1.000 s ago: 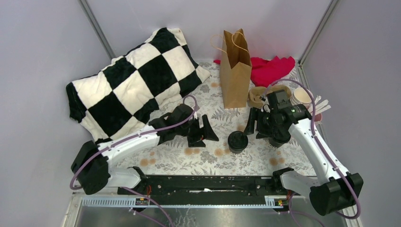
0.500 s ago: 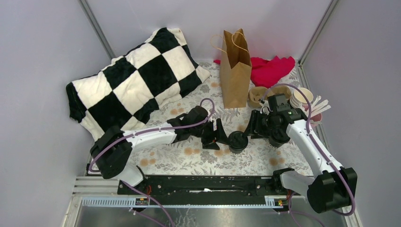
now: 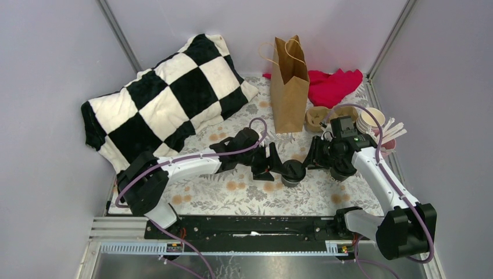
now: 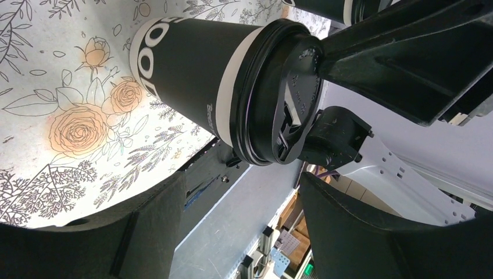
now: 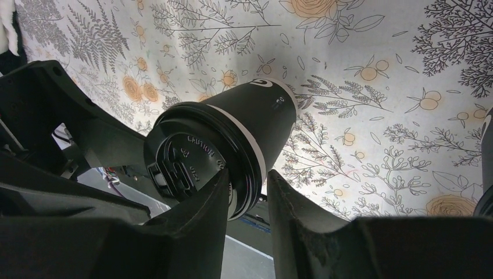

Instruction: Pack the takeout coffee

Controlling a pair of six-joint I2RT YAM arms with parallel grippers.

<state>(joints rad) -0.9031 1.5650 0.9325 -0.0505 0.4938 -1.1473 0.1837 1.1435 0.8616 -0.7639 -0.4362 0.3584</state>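
From the overhead camera, the coffee cup [image 3: 292,172] is sitting on the flowered desk [image 3: 244,197], in front of the brown paper bag [image 3: 289,87] and apart from it. Both arms are reaching in toward the cup. The left claw [image 3: 278,167] is sitting just beside its left side and the right claw [image 3: 310,158] just beside its right. A checkered pillow [image 3: 168,99] is lying at the back left.

In the left wrist view, the left claw is standing wide, with its two fingers spread well apart. The cup is sitting beyond their tips, opposite the gap. The black lid [image 4: 290,99] is sitting on the cup, and a finger [image 4: 407,52] of the right claw is resting its tip against the lid's top. A second cup [image 4: 325,7] is peeking in at the top edge, just past the first.

In the right wrist view, the right claw is holding its fingers narrow. The lid's rim is sitting in the slot between them, with one finger lying over the lid's top and the other running down the outside of the cup. Whether they are pinching the rim or only flanking it, I cannot tell.
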